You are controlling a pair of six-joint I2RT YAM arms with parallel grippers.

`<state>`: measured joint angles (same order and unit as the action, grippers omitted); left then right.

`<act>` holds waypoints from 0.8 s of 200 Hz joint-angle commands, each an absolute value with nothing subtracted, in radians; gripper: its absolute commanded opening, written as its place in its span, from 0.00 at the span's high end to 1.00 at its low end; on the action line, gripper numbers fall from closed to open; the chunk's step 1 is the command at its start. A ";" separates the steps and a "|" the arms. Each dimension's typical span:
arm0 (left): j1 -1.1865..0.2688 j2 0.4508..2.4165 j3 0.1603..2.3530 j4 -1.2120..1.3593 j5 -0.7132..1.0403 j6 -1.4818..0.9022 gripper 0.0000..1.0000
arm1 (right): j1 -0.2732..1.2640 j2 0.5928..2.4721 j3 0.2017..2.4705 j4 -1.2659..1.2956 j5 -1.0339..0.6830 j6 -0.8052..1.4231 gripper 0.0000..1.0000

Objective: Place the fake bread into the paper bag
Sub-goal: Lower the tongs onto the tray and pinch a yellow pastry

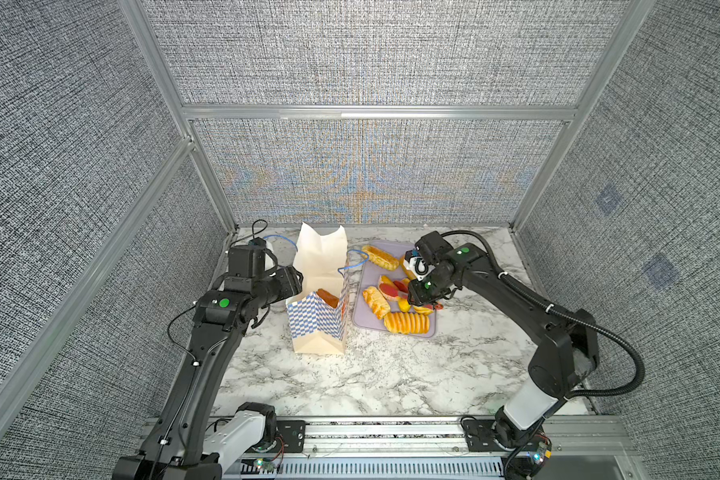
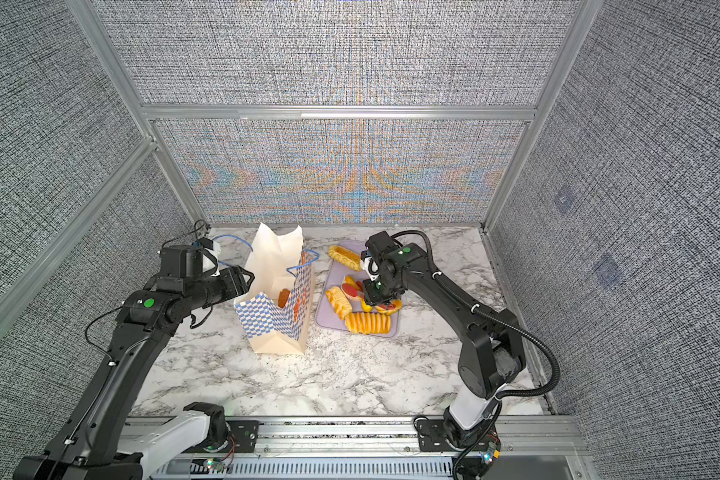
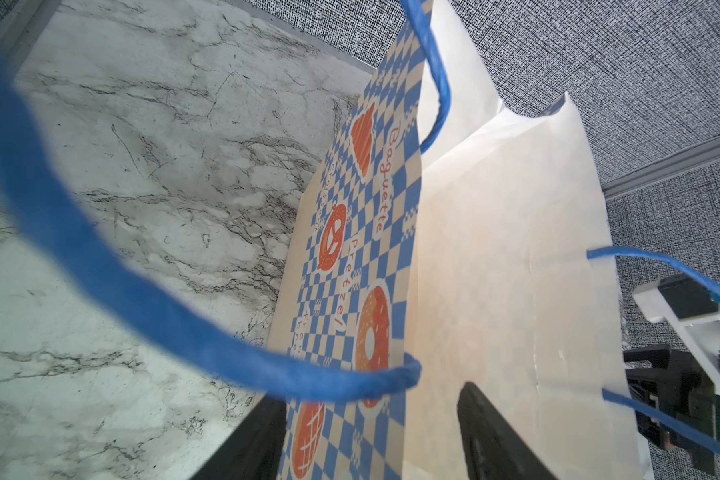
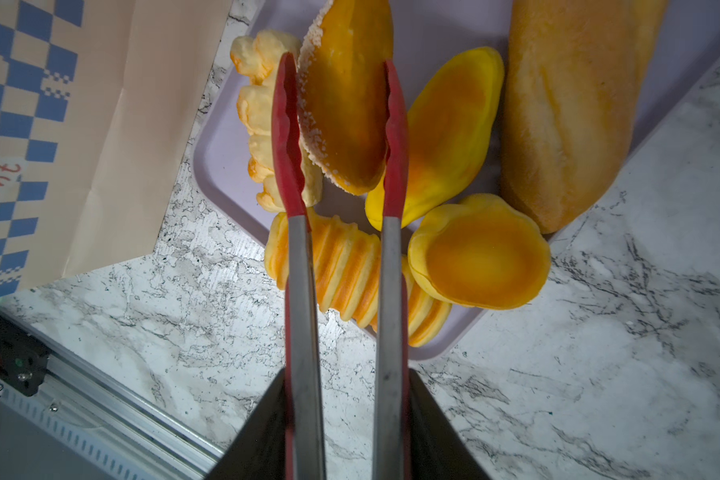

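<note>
right now the right gripper (image 4: 347, 374) is clamped on the steel arms of the red tongs (image 4: 301, 291), pressing them toward each other. the red tips sit either side of a sesame-edged bun (image 4: 346, 104), touching both its flanks. whether the bun is lifted off the lavender tray (image 4: 221, 158) i cannot tell. crowding that grasp, a pale twist (image 4: 258, 108) lies against the outer face of one tip and an oval bun (image 4: 449, 124) against the other, while the ribbed roll (image 4: 344, 266) lies under the tong arms. a tart shell (image 4: 481, 257) rests at the tray's edge beside the long loaf (image 4: 570, 104). the paper bag (image 1: 319, 316) stands upright and open on the marble table (image 1: 391, 374), just beside the tray, on the left arm's side. the left gripper (image 3: 371, 395) has its jaws apart astride the bag's checkered side wall near the rim, one finger outside and one inside. in both top views a brown piece of fake bread (image 1: 328, 297) shows inside the bag, which neither wrist view reaches. there the right arm covers most of the tongs' grip, which only the right wrist view lays open. the left wrist view shows the bag's orange pastry prints and a blue cord handle (image 3: 142, 299) looping close to the lens.
</note>
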<state>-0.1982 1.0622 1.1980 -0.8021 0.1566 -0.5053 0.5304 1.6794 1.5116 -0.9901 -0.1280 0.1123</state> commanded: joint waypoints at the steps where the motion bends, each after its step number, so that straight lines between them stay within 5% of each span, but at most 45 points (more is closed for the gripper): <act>1: -0.197 1.062 1.200 -0.787 0.156 -0.503 0.36 | 0.531 1.668 1.525 -0.990 -0.113 0.118 0.59; 80: -0.197 1.060 1.197 -0.789 0.158 -0.500 0.50 | 0.521 1.625 1.548 -0.994 -0.102 0.141 0.61; 160: -0.197 1.068 1.189 -0.778 0.166 -0.499 0.81 | 0.480 1.561 1.548 -0.960 -0.137 0.182 0.63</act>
